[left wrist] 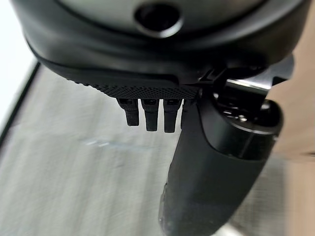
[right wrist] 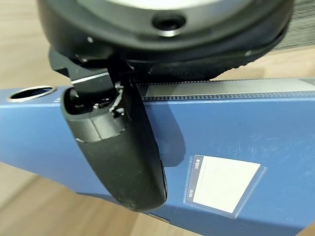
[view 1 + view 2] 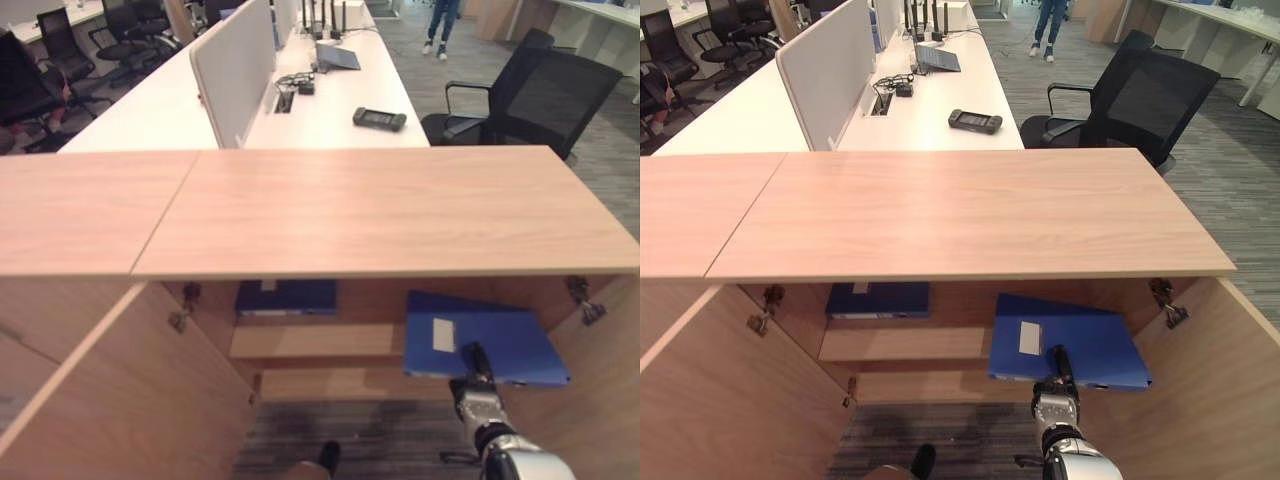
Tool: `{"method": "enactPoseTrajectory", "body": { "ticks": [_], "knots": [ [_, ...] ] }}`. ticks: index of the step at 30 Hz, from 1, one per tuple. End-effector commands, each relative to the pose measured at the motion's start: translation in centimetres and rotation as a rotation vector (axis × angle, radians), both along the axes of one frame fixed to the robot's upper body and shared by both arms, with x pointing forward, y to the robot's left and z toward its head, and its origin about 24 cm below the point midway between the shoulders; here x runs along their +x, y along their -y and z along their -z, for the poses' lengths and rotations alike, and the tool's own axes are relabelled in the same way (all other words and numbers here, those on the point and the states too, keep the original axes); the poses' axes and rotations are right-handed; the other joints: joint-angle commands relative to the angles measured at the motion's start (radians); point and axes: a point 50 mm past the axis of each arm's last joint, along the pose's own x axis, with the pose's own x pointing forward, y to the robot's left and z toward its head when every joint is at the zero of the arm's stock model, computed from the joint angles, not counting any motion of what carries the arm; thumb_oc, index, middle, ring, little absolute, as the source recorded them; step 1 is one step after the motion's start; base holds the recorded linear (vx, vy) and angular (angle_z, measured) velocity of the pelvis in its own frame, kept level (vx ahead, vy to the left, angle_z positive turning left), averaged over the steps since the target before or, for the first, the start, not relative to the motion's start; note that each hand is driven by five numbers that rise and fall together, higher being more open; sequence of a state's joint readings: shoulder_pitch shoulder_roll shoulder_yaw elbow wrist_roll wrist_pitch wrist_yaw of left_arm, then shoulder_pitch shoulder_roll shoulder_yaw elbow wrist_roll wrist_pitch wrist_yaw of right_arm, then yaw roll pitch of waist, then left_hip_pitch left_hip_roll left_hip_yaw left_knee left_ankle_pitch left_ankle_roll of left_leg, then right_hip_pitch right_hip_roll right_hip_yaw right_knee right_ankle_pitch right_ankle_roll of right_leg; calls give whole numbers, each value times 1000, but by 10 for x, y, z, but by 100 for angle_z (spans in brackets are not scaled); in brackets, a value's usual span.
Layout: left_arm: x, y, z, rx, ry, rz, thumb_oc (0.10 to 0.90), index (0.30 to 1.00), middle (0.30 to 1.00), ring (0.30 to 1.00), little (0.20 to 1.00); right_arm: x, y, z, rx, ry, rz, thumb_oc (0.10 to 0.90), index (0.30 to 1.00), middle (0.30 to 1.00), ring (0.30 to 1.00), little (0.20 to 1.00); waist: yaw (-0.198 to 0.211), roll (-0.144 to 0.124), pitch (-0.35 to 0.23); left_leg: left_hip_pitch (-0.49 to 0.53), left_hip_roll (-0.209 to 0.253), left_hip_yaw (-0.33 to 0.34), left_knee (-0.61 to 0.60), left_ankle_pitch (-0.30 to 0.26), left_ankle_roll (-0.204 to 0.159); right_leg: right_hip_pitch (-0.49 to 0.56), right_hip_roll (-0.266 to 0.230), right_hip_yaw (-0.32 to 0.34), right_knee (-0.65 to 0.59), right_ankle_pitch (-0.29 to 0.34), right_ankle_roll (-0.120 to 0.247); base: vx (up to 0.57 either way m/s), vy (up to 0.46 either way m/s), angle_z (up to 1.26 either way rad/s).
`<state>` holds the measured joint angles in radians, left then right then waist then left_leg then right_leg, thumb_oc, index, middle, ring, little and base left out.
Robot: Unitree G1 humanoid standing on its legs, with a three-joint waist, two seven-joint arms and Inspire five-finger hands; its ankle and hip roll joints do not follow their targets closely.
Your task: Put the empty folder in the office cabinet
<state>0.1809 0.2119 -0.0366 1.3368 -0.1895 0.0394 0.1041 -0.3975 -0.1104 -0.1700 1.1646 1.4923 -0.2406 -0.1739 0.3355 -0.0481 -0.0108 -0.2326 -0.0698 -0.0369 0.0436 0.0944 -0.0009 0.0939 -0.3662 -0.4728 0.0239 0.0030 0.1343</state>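
Observation:
The blue folder (image 3: pixel 500 335) with a white label is held up, slightly skewed, partway into the right half of the open wooden cabinet (image 3: pixel 380 210), its near edge sticking out of the front. My right hand (image 3: pixel 478 380) is shut on that near edge. In the right wrist view its thumb (image 2: pixel 123 157) presses on the folder's top face (image 2: pixel 236 128), beside the label. My left hand (image 1: pixel 216 162) hangs over grey carpet with relaxed fingers and holds nothing.
A second blue folder (image 3: pixel 287 296) lies on the shelf (image 3: pixel 315 342) in the cabinet's left half. Both doors stand open, left door (image 3: pixel 120 400) and right door (image 3: pixel 1220 400). Beyond are a white desk (image 3: pixel 340 100), a black office chair (image 3: pixel 545 95) and a person (image 3: pixel 440 20) standing far off.

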Motion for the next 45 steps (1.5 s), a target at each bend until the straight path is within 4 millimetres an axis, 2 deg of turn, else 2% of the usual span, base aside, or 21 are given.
{"method": "enactPoseTrajectory", "body": {
  "ticks": [1, 5, 7, 8, 9, 10, 11, 12, 13, 15, 18, 19, 20, 25, 29, 36, 38, 39, 41, 42, 45],
  "knots": [
    [-33, -14, -6, 58, -124, 60, 800, 900, 900, 900, 900, 45, 16, -48, -136, 241, -58, 400, 300, 300, 300, 300, 23, 11, -34, 97, 16, -33, -129, -45, -21, 53, -13, -10, 30, -45, 103, 121, 179, -32],
    [-30, -17, -7, 65, -115, 75, 800, 900, 900, 900, 900, 38, 14, -42, -135, 218, -58, 400, 300, 300, 300, 300, 16, -3, -38, 109, -26, -26, -129, -66, 5, 46, -62, -17, 48, -13, 125, 111, 205, -25],
    [-32, -18, -7, 64, -122, 87, 800, 900, 900, 900, 900, 37, 11, -42, -138, 222, -58, 400, 300, 300, 300, 300, 12, -3, -27, 136, -65, -27, -126, -88, 36, 21, -136, -18, 150, 21, 128, 144, 193, -4],
    [-32, -17, -7, 64, -122, 86, 800, 900, 900, 900, 900, 37, 11, -42, -138, 221, -59, 400, 300, 300, 300, 300, 12, -10, -30, 144, -65, -33, -129, -103, 29, 26, -135, -7, 152, 3, 128, 176, 174, 9],
    [-38, -16, -8, 53, -143, 96, 800, 900, 900, 900, 900, 35, 7, -39, -124, 221, -56, 400, 300, 300, 300, 300, 6, -6, -14, 178, -90, -36, -130, -118, 51, 10, -187, 3, 250, 34, 128, 137, 97, 13],
    [-38, -16, -8, 53, -143, 96, 800, 900, 900, 900, 900, 34, 7, -39, -124, 221, -56, 400, 300, 300, 300, 300, 7, -7, -13, 178, -91, -35, -130, -118, 52, 9, -189, 4, 254, 32, 128, 118, 237, 10],
    [-45, -16, -9, 46, -169, 102, 800, 900, 900, 900, 900, 34, 1, -38, -132, 223, -87, 400, 300, 300, 300, 300, 4, -6, 7, 201, -99, -24, -131, -129, 66, -29, -226, 1, 331, 79, 125, 47, 98, 1],
    [-46, -16, -9, 46, -169, 102, 800, 900, 900, 900, 900, 34, 1, -38, -132, 222, -88, 400, 300, 300, 300, 300, 6, -8, 8, 201, -100, -22, -131, -130, 66, -33, -229, 5, 336, 77, 125, 15, 92, -9],
    [-48, -15, -9, 41, -177, 102, 800, 900, 900, 900, 900, 38, -2, -42, -137, 238, -104, 400, 300, 300, 300, 300, 2, -2, 30, 205, -86, -6, -131, -136, 69, -93, -222, -8, 357, 80, 119, -71, -31, -14],
    [-47, -15, -9, 41, -168, 96, 800, 900, 900, 900, 900, 45, -2, -50, -152, 271, -113, 400, 300, 300, 300, 300, -10, 17, 59, 207, -57, 9, -131, -134, 62, -181, -159, -16, 332, 48, 113, -113, -82, -22],
    [-36, -18, -8, 49, -116, 91, 800, 900, 900, 900, 900, 62, 2, -68, -177, 327, -112, 400, 300, 300, 300, 300, -25, 46, 113, 239, -43, 24, -131, -131, 62, -316, -98, -15, 304, 75, 118, -67, -57, -16],
    [-34, -18, -8, 48, -112, 90, 800, 900, 900, 900, 900, 63, 3, -70, -178, 331, -111, 400, 300, 300, 300, 300, -18, 48, 118, 240, -42, 30, -131, -132, 62, -320, -95, -7, 306, 76, 118, 104, -106, -14],
    [-33, -16, -8, 37, -99, 114, 800, 900, 900, 900, 900, 62, 8, -69, -184, 316, -102, 400, 300, 300, 300, 300, -7, 28, 126, 253, -61, 14, -118, -145, 63, -280, -87, 4, 236, 86, 121, 144, -103, 2],
    [-33, -12, -6, 24, -112, 127, 800, 900, 900, 900, 900, 71, 30, -85, -274, 318, -112, 400, 300, 300, 300, 300, 13, 30, 119, 215, -65, -3, -67, -171, 68, -321, -129, 17, 299, 65, 118, 55, -52, 29],
    [-36, -11, -6, 15, -136, 149, 800, 900, 900, 900, 900, 75, 34, -92, -324, 322, -162, 400, 300, 300, 300, 300, 14, 13, 114, 178, -70, -26, -41, -186, 67, -337, -156, 13, 342, 35, 115, 21, -89, 14],
    [-25, -14, -6, 21, -113, 200, 800, 900, 900, 900, 900, 86, 38, -106, -408, 313, -242, 400, 300, 300, 300, 300, 10, 2, 124, 123, -56, -60, -45, -174, 57, -384, -159, -1, 372, 11, 112, -21, -87, 18],
    [-14, -17, -6, 26, -81, 235, 800, 900, 900, 900, 900, 97, 45, -125, -468, 334, -267, 400, 300, 300, 300, 300, 13, 2, 144, 90, -45, -76, -53, -159, 52, -419, -154, -3, 383, 3, 111, -72, -98, 18],
    [-13, -17, -6, 25, -79, 236, 800, 900, 900, 900, 900, 98, 46, -126, -469, 335, -267, 400, 300, 300, 300, 300, 13, 2, 144, 88, -45, -76, -53, -159, 51, -421, -154, -3, 384, 3, 111, -64, -72, 18],
    [-2, -19, -6, 34, -48, 262, 800, 900, 900, 900, 900, 109, 51, -146, -509, 371, -269, 400, 300, 300, 300, 300, 15, 6, 168, 54, -39, -84, -53, -148, 47, -455, -151, -2, 396, -1, 109, -125, -96, 14],
    [10, -20, -6, 36, -9, 284, 800, 900, 900, 900, 900, 119, 53, -167, -543, 415, -261, 400, 300, 300, 300, 300, 18, 13, 194, 20, -38, -90, -48, -140, 44, -490, -153, 3, 409, -2, 109, -153, -110, 9],
    [23, -18, -7, 31, 33, 308, 800, 900, 900, 900, 900, 128, 56, -191, -562, 479, -231, 400, 300, 300, 300, 300, 21, 18, 226, -16, -41, -96, -37, -138, 43, -533, -157, 17, 434, -11, 107, -90, -71, 7]
  ]
}}
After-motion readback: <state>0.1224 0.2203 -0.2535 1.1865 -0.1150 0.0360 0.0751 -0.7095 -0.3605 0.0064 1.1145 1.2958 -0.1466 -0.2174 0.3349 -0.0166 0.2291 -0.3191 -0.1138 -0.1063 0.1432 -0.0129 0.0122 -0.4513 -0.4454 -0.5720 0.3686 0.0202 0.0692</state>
